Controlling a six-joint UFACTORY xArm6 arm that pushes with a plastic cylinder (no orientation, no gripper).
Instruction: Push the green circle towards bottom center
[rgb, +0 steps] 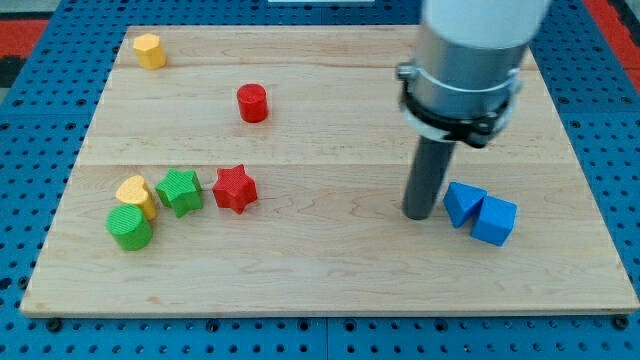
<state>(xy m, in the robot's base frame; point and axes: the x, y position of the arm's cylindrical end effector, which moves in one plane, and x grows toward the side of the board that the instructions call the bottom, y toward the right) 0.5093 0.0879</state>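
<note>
The green circle sits near the board's bottom left, touching a yellow block just above it. A green star and a red star lie in a row to its right. My tip rests on the board at the right of centre, far to the right of the green circle and just left of two blue blocks. The arm's grey body hangs above the tip.
A red cylinder stands at upper centre-left. A yellow hexagon-like block sits at the top left corner. The wooden board lies on a blue pegboard surface.
</note>
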